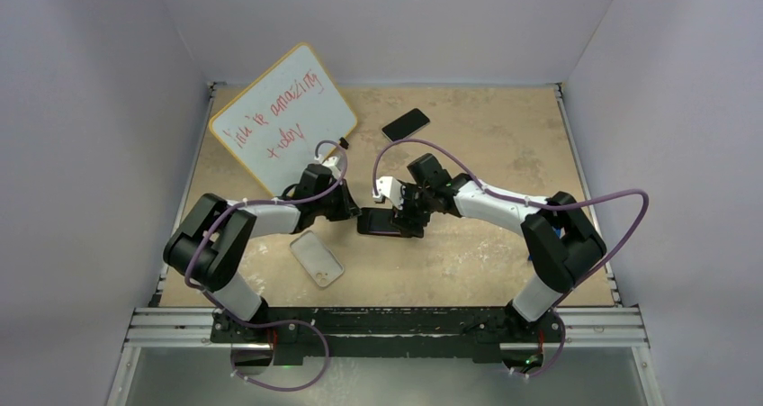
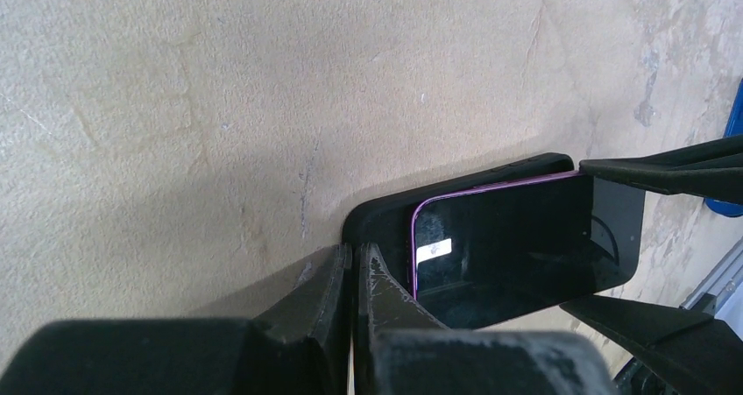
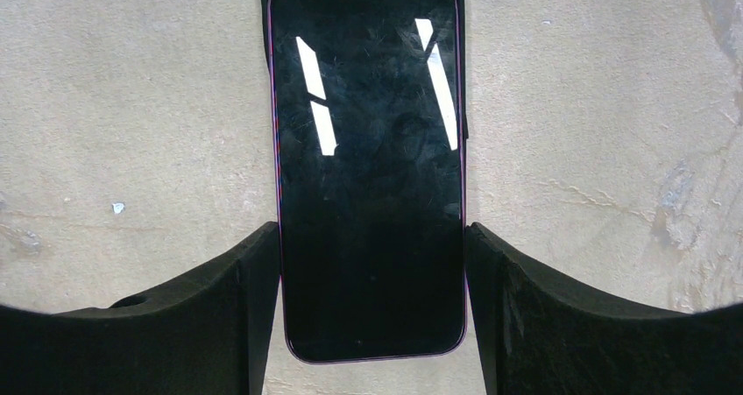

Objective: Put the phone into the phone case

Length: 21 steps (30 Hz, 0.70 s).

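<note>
- Phone [image 3: 368,176] lies screen up at mid-table, between the two grippers. Its long axis runs left to right across the table, in line with the right arm's reach.
- Its far end sits inside the rim of a black case [image 2: 377,220]. The near end seems to stick out past that rim, so I judge it only part seated.
- Right gripper [image 3: 372,237] straddles the near end, jaws closed to the phone's width with one finger against each long side.
- Left gripper [image 2: 353,268] has its jaws pressed together at the case's closed end. Whether they nip the rim or only butt against it, I cannot tell.
- The coming move looks like a push along the long axis toward the left gripper, then down, with the left as backstop.
- Room: bare table [image 1: 486,262] lies on both long sides. A clear case [image 1: 317,258] lies empty near the left arm, apart from the phone. The whiteboard [image 1: 283,118] and a dark slab [image 1: 406,123] lie farther back, well apart.
</note>
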Available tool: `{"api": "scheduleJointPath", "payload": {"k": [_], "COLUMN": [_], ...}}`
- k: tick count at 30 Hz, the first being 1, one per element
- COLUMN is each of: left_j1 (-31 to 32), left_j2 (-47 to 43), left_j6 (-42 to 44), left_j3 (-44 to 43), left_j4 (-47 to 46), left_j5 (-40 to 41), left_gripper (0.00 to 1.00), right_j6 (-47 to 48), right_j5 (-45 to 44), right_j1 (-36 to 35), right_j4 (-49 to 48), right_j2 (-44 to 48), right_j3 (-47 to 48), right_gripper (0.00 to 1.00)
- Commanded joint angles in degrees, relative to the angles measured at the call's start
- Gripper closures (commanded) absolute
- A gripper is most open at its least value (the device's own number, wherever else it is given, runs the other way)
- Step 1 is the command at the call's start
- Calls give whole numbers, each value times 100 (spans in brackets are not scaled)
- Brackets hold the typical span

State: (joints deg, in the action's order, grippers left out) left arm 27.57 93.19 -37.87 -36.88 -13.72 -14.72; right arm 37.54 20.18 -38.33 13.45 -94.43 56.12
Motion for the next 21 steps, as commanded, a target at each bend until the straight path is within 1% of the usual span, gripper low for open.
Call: {"api": "scheduleJointPath", "payload": {"k": [1, 6, 13, 18, 21], "left_j1": [220, 240, 265, 283, 292], "left_j2": [88, 110, 63, 44, 51], "left_j6": [-36, -34, -245, -532, -563], "left_j3": [-152, -199, -169, -40, -43], "left_j4": [-331, -351, -415, -715, -725], "left_j5": [-706, -842, -973, -1207, -1250], "left_gripper": [100, 100, 100, 100, 100], "right_j6": [43, 77, 50, -17, -19], "right_j5": [232, 256, 291, 247, 240], "right_j1": [-127, -165, -211, -253, -277], "right_j4": [-325, -484, -573, -770, -809], "right_j2": [35, -49, -205, -225, -252], "right_j3": [242, 254, 304, 248, 262], "right_gripper": [66, 66, 67, 67, 66]}}
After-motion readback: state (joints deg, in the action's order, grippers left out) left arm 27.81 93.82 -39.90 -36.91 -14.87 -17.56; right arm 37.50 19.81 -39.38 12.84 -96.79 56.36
